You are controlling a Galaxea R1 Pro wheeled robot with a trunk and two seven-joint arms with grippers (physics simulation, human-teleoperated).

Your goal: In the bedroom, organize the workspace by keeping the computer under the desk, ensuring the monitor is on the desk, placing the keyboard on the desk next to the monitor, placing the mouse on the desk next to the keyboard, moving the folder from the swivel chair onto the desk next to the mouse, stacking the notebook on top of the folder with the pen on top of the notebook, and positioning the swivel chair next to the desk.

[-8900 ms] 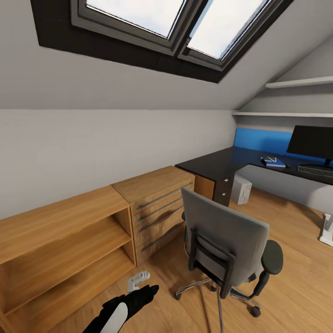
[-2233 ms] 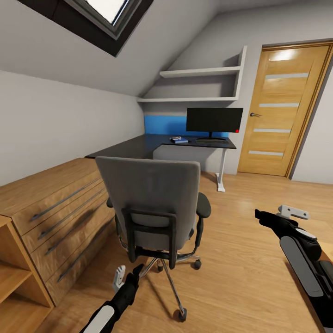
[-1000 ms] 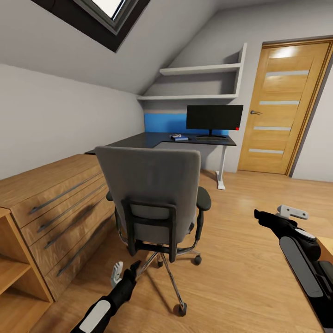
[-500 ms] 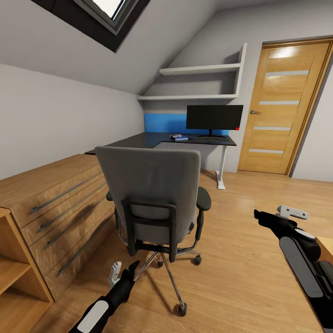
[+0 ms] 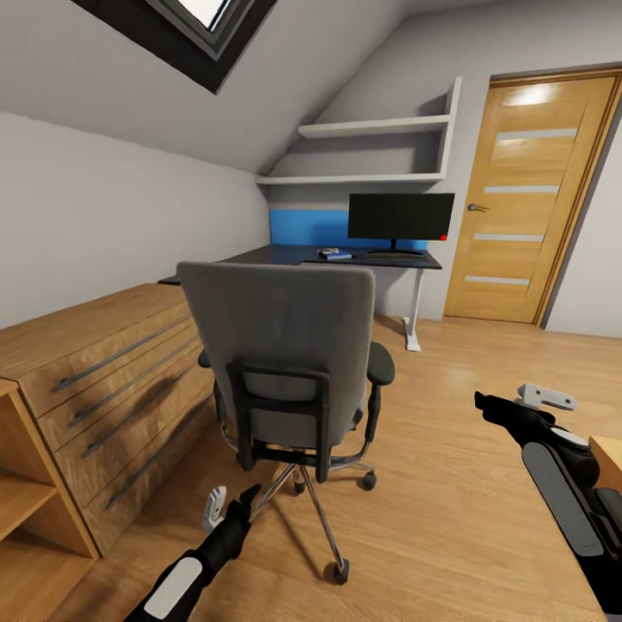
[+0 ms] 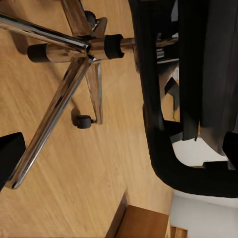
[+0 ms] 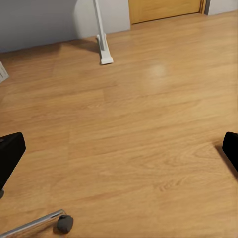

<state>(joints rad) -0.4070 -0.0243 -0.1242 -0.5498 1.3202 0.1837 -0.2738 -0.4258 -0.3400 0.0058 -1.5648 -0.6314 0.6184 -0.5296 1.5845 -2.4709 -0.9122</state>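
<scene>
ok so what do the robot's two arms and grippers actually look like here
Both arms are glossy black with a light grey panel along the forearm. The left gripper has two black fingers, with a pale grey piece beside them. The right gripper shows a black finger, with a pale grey piece beside it. No cables or markings visible.

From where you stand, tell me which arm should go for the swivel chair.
Probably left. The left gripper hangs open just below the swivel chair back, near its chrome base. The right gripper sits off to the side over bare floor.
</scene>
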